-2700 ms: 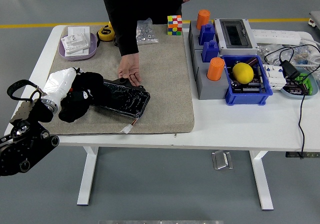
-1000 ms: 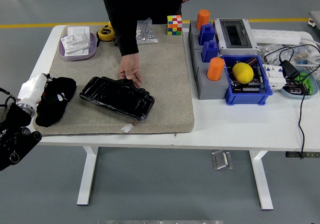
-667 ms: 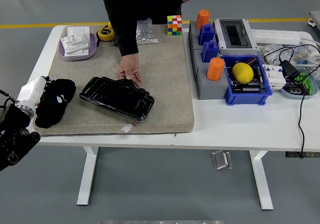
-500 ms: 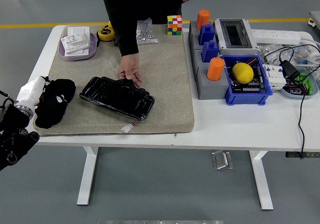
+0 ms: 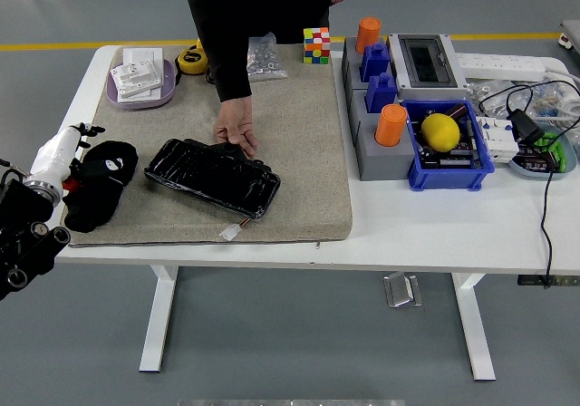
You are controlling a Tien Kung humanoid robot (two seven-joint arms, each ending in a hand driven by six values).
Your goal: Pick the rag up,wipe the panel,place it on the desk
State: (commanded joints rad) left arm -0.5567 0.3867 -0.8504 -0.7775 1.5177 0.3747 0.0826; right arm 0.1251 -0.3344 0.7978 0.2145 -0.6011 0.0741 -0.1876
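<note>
1. Your left hand point(image 5: 83, 143) came in at the tabletop's point(image 5: 435, 229) left edge, white forearm angled up toward 1 o'clock. The right arm was not in frame.
2. The rag point(image 5: 98, 187), a black bundle, lay on the left margin of the beige mat point(image 5: 299, 143). It was right against the hand, on the hand's 5 o'clock side.
3. Hand state: open. Its black fingers were spread by the black rag, not gripping the cloth.
4. The panel point(image 5: 214, 176), glossy and black, lay flat on the mat at about 3 o'clock from the rag, near it but not touching.
5. The panel's long axis ran from 10 o'clock to 4 o'clock, its far-left end being the end closest to your hand.
6. The person's hand point(image 5: 236, 125) was at the panel's far edge, about 12 o'clock from the panel's middle, and seemed to steady it.
7. Key relation: rag, then panel, lined up left to right from your left hand, so only that arm was placed to work them.
8. Judgement: if the rag was to be set down, it was already low on the mat and no release remained to be done. If wiping was due, you would have needed to carry it toward 3 o'clock and stroke along the 10-to-4 axis.
9. Risk, as a guess: a sweep toward 12 o'clock could have met the person's hand.
</note>
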